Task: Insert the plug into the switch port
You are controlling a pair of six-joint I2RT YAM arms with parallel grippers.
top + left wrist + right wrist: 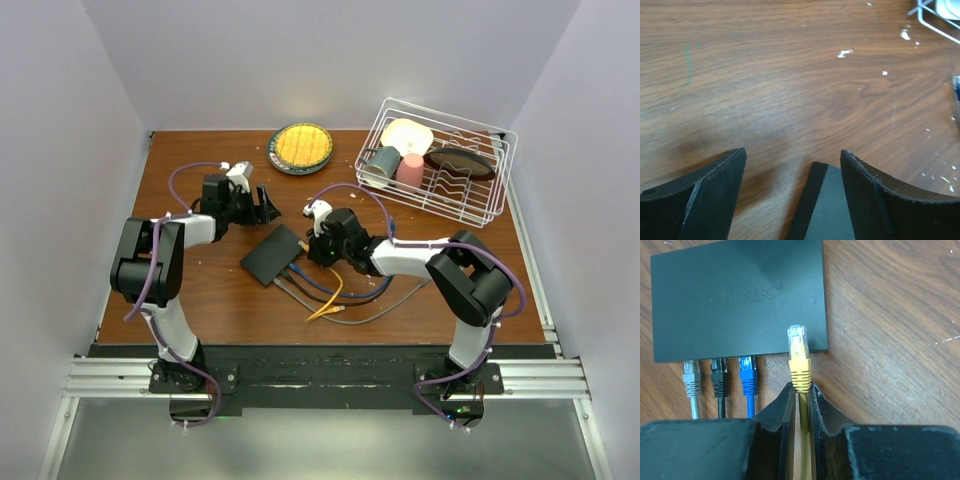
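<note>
The black switch lies flat on the wooden table, also in the top view. Grey, black and blue plugs sit in ports along its near edge. My right gripper is shut on the yellow cable just behind the yellow plug. The plug's clear tip overlaps the switch's near edge toward its right end. The free sockets themselves do not show. My left gripper is open and empty, with a corner of the switch between its fingers.
A round yellow-centred plate sits at the back. A white wire rack with cups and dishes stands at the back right. Loose cables trail from the switch toward the front edge. White specks dot the wood.
</note>
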